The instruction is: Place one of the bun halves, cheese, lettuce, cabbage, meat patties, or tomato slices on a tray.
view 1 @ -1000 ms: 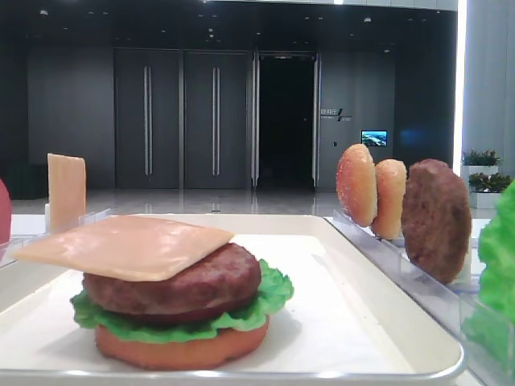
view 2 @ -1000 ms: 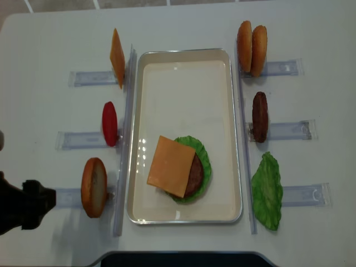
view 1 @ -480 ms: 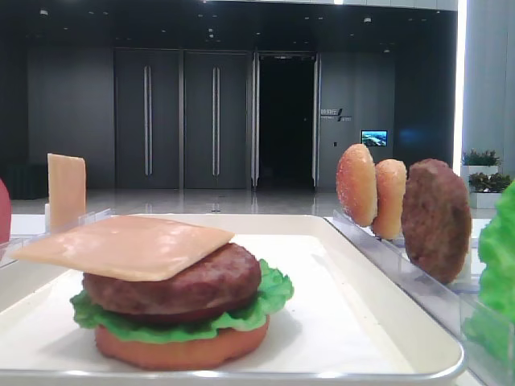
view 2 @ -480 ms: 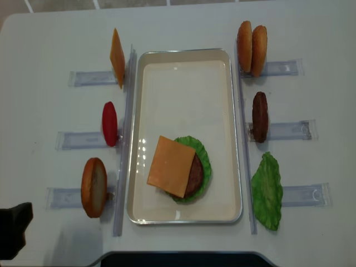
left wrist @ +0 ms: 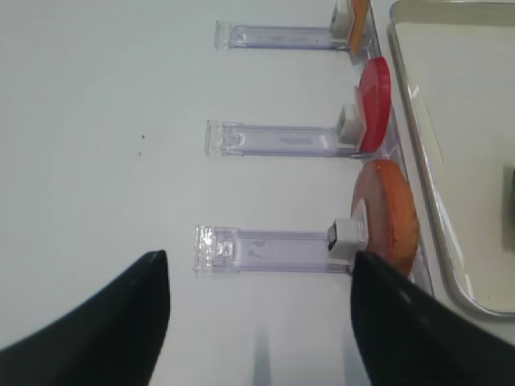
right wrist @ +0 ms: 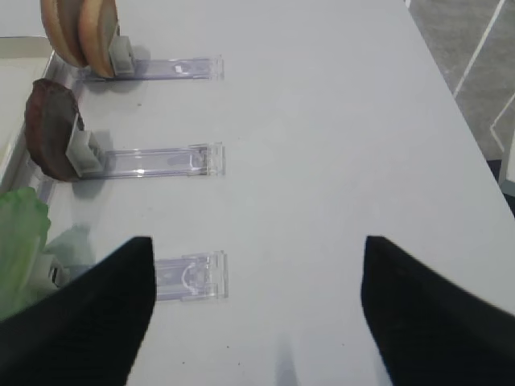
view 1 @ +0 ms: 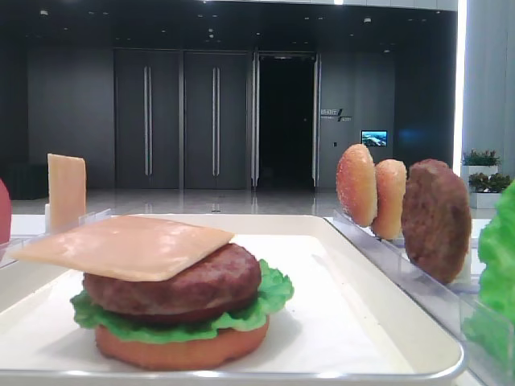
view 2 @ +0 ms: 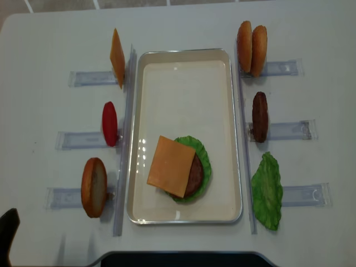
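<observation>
On the tray (view 2: 183, 72) a cheese (view 2: 171, 166) slice lies on top of a patty (view 2: 196, 176), lettuce (view 2: 203, 153) and a bun base (view 1: 181, 351). Both the left fingers (left wrist: 88, 322) and the right fingers (right wrist: 434, 314) stand open and empty above the desk (view 2: 50, 50), beside the racks.

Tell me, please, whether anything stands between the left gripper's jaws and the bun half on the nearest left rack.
Nothing visible does. The left gripper, jaws open and empty, faces bare table, and the bun half stands upright just ahead on its clear rack.
</observation>
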You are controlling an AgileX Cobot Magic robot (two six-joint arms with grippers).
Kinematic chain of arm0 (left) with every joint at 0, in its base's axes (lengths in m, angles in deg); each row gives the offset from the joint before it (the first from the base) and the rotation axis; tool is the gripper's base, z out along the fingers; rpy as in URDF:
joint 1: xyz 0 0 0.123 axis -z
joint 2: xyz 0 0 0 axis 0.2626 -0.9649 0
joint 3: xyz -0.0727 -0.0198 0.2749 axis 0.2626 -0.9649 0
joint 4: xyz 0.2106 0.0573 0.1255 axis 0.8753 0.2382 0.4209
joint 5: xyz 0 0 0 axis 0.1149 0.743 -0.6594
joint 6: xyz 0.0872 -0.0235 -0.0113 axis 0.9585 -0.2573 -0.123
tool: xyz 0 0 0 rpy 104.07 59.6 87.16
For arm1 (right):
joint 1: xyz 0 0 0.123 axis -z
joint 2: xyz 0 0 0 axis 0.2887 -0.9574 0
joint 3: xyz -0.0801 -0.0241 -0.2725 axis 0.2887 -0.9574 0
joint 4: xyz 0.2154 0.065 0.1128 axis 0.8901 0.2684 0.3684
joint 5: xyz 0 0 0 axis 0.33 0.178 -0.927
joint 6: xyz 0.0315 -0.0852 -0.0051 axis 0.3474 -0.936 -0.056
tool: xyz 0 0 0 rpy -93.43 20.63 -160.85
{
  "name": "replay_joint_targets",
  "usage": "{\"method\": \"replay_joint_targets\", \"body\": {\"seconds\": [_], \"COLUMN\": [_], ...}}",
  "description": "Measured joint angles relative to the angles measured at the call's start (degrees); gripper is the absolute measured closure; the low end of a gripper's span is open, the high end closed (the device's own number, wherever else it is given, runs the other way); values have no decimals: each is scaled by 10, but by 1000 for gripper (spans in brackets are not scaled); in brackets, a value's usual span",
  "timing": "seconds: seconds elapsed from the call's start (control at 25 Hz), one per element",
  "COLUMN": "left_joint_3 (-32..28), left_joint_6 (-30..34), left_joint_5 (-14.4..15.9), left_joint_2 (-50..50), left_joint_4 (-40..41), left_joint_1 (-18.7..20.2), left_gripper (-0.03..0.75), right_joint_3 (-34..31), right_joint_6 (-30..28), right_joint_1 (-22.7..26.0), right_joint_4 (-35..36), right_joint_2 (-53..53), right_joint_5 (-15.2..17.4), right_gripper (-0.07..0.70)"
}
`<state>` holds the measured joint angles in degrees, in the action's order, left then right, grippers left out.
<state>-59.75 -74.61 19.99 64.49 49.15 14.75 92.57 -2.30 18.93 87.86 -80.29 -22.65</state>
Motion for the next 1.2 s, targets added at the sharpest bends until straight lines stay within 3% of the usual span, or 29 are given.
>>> {"method": "replay_joint_targets", "body": {"seconds": [1.2], "left_joint_3": [0], "left_joint_6": [-1], "left_joint_5": [2], "left_joint_2": [33], "left_joint_4": [1], "left_joint_1": [0], "left_gripper": [181], "right_joint_3": [0], "right_joint_6": [0], "right_joint_1": [0], "right_joint_4": [0], "right_joint_2": [0], "right_joint_5": [0], "right_gripper": [97]}}
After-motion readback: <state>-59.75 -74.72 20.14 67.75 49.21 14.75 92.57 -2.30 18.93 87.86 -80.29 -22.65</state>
